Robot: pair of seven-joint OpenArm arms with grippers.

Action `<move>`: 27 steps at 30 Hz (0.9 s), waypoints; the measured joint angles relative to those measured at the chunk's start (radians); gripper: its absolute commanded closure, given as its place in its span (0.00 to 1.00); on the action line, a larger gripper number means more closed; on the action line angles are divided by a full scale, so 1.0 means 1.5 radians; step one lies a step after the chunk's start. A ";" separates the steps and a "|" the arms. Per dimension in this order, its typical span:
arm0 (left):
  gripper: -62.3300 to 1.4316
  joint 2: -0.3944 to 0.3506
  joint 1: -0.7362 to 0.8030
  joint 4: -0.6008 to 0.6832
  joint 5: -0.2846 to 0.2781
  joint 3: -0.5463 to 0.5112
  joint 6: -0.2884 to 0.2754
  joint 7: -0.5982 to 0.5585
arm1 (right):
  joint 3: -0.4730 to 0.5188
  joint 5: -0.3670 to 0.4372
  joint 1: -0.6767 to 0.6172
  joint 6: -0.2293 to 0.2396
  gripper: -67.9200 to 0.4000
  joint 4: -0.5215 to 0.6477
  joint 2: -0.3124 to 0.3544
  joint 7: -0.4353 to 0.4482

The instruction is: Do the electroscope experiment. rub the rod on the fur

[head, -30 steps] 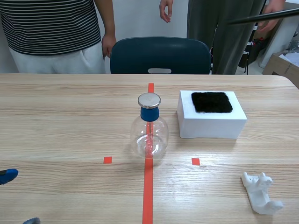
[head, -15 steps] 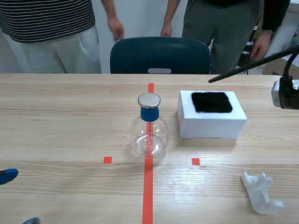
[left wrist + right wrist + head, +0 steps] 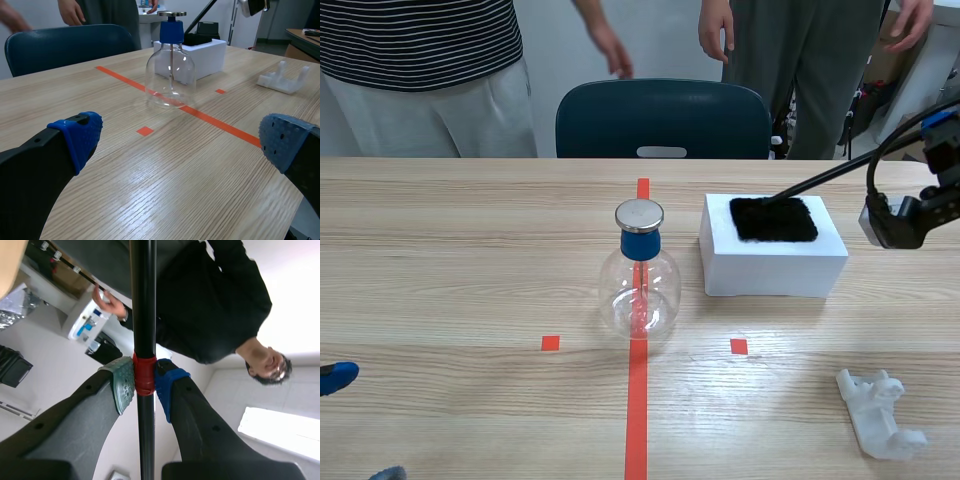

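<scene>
Along the lower left of the frame the left gripper (image 3: pixel 182 141) sits low over the table (image 3: pixel 460 260), jaws wide apart and holding nothing. At the centre, on the orange line, stands a clear flask (image 3: pixel 639 290) with a flat metal cap (image 3: pixel 639 214). Right of it is a white box (image 3: pixel 775 270) with a black patch of fur (image 3: pixel 773 218) on top. A thin black rod (image 3: pixel 825 179) slants down from the upper right, and its tip appears to meet the fur near the far edge. The right gripper (image 3: pixel 144 382) is clamped on the rod at a red tape band (image 3: pixel 144 371). The rod looks light, stiff and smooth, so probably slippery, and the taped band seems the sound place to hold it. The fur looks soft and may drag under the rod. A white plastic stand (image 3: pixel 880 415) lies at the lower right.
</scene>
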 measured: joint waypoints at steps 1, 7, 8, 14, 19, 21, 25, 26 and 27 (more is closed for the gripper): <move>0.00 0.000 0.000 0.000 0.000 0.000 0.000 0.000 | -0.009 0.000 0.004 0.000 0.99 -0.003 0.000 -0.001; 0.00 0.000 0.000 0.000 0.000 0.000 0.000 0.000 | -0.029 -0.005 0.015 -0.002 0.99 -0.002 0.017 0.007; 0.00 0.000 0.000 0.000 0.000 0.000 0.000 0.000 | -0.032 -0.005 0.015 -0.002 0.99 -0.001 0.023 0.007; 0.00 0.000 0.000 0.000 0.000 0.000 0.000 0.000 | -0.050 -0.003 0.024 -0.003 0.99 0.003 0.046 0.007; 0.00 0.000 0.000 0.000 0.000 0.000 0.000 0.000 | -0.050 0.000 0.031 -0.002 0.99 0.003 0.047 0.022; 0.00 0.000 0.000 0.000 0.000 0.000 0.000 0.000 | -0.050 0.001 0.031 -0.002 0.99 0.003 0.046 0.022; 0.00 0.000 0.000 0.000 0.000 0.000 0.000 0.000 | -0.050 0.000 0.031 -0.002 0.99 0.003 0.047 0.025; 0.00 0.000 0.000 0.000 0.000 0.000 0.000 0.000 | -0.050 0.000 0.031 -0.002 0.99 0.003 0.047 0.025; 0.00 0.000 0.000 0.000 0.000 0.000 0.000 0.000 | -0.050 0.000 0.031 -0.002 0.99 0.003 0.047 0.025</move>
